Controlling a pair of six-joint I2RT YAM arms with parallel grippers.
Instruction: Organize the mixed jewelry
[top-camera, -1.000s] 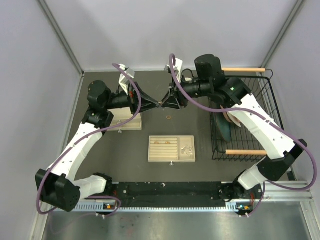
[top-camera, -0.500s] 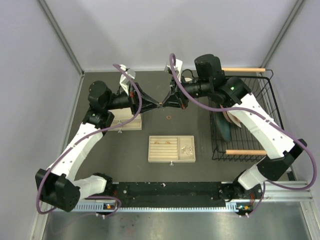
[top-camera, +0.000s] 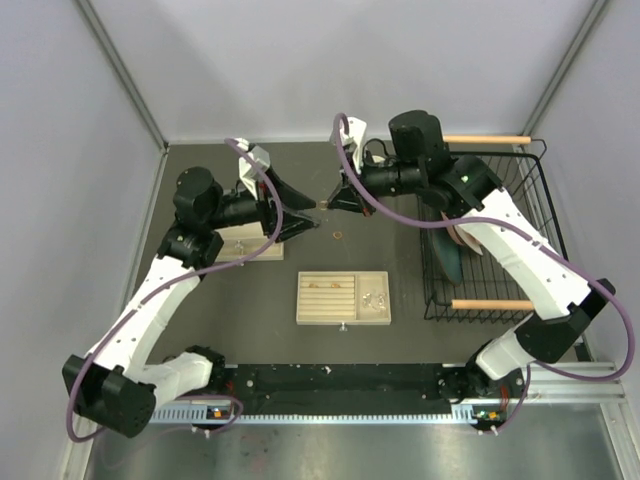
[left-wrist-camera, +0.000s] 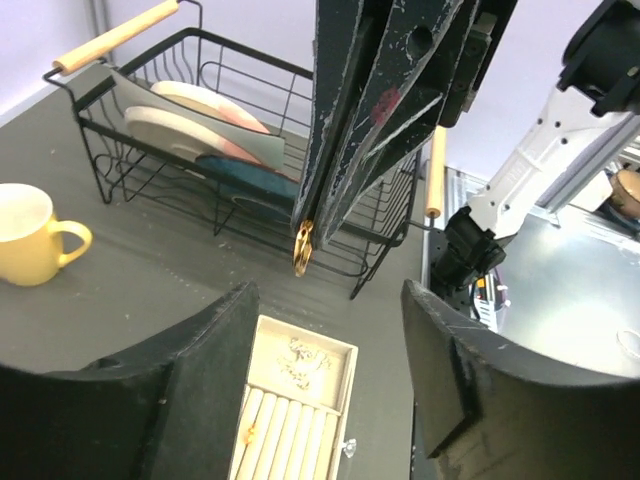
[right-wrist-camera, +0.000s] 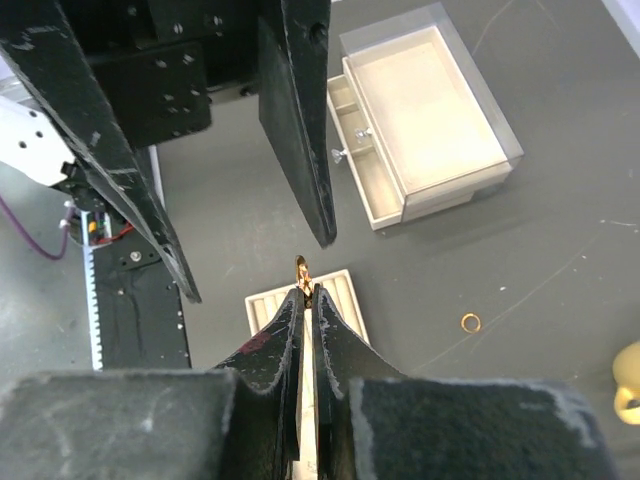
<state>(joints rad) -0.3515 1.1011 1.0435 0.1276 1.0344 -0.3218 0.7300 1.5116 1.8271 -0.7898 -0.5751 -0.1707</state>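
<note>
My right gripper (right-wrist-camera: 307, 291) (top-camera: 326, 203) is shut on a small gold ring (right-wrist-camera: 302, 268) (left-wrist-camera: 302, 248), held in the air above the dark table. My left gripper (left-wrist-camera: 328, 300) (top-camera: 313, 214) stands open just left of it; its fingers straddle the ring's height without touching it. Another gold ring (top-camera: 338, 236) (right-wrist-camera: 470, 322) lies loose on the table. The cream slotted jewelry box (top-camera: 343, 312) (left-wrist-camera: 352, 352) holds a silvery glittery cluster (left-wrist-camera: 305, 362) (top-camera: 372, 298) in its square compartment. Two small gold pieces sit in the slots.
A cream box with a pulled-out drawer (top-camera: 250, 247) (right-wrist-camera: 420, 120) sits back left. A black wire dish rack (top-camera: 480, 240) (left-wrist-camera: 250, 170) with plates fills the right side. A yellow mug (left-wrist-camera: 30, 235) (right-wrist-camera: 630, 385) stands at the back.
The two gripper tips met on the ring. The right gripper has closed on the ring; the left has opened, letting go.
</note>
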